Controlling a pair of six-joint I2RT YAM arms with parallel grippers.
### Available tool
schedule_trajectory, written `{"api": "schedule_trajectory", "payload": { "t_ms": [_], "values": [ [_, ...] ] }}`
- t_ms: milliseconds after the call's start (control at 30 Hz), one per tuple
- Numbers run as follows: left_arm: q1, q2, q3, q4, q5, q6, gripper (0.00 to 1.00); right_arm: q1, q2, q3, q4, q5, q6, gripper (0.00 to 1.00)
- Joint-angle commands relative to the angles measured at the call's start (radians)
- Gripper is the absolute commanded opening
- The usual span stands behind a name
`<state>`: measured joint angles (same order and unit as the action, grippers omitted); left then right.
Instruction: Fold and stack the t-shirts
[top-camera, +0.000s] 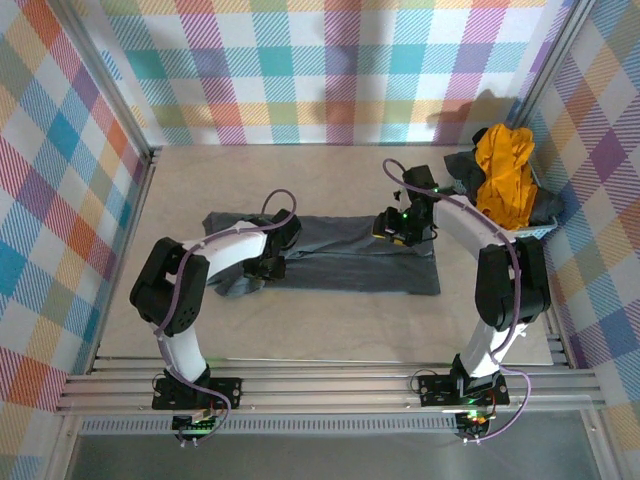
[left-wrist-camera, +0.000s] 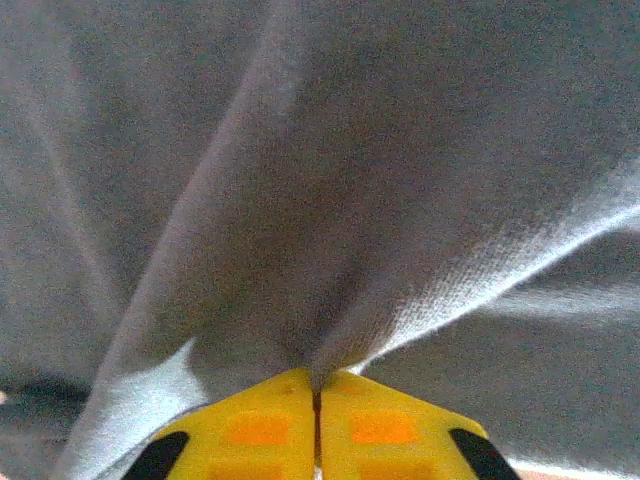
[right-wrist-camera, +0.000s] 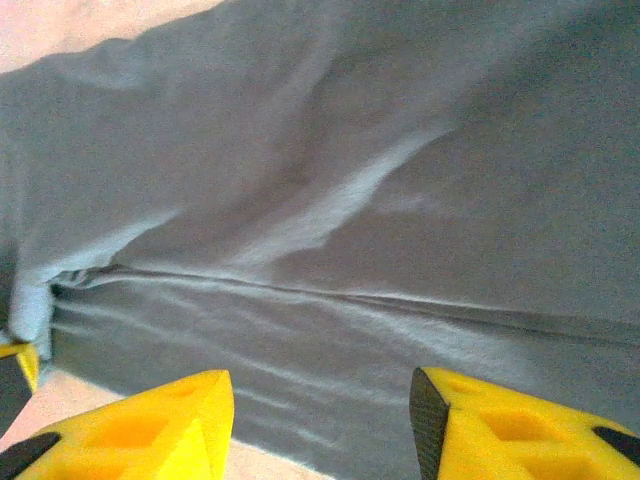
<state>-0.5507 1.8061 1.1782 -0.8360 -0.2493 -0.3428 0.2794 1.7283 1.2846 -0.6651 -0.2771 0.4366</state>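
A dark slate-grey t-shirt (top-camera: 350, 262) lies spread lengthwise across the middle of the table. My left gripper (top-camera: 265, 268) is down on its left part, and in the left wrist view the yellow fingers (left-wrist-camera: 258, 425) are shut on a pinched ridge of the grey cloth (left-wrist-camera: 330, 250). My right gripper (top-camera: 392, 230) hovers over the shirt's far right edge; its fingers (right-wrist-camera: 470, 420) stand open just above the grey cloth (right-wrist-camera: 330, 330), holding nothing. A mustard-yellow t-shirt (top-camera: 505, 172) is heaped in the basket at the right, with another dark grey shirt (top-camera: 462, 170) beside it.
The light blue basket (top-camera: 540, 228) sits in the far right corner against the checked wall. Beige tabletop (top-camera: 300, 330) lies bare in front of the shirt, with more behind it. An aluminium rail (top-camera: 330, 385) runs along the near edge.
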Motion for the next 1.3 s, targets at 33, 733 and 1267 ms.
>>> {"api": "schedule_trajectory", "payload": {
  "t_ms": [33,733,1267],
  "values": [
    [-0.002,-0.01,0.048,-0.037,-0.044,0.025,0.0,0.004,-0.057,-0.016,0.021,-0.065,0.014,0.5],
    [0.342,0.132,0.299,-0.19,0.477,0.276,0.02,0.004,-0.073,-0.049,-0.005,-0.066,0.029,0.49],
    [0.207,0.004,0.319,-0.185,-0.059,0.198,0.45,0.003,-0.082,-0.062,0.002,-0.069,0.029,0.49]
  ]
}}
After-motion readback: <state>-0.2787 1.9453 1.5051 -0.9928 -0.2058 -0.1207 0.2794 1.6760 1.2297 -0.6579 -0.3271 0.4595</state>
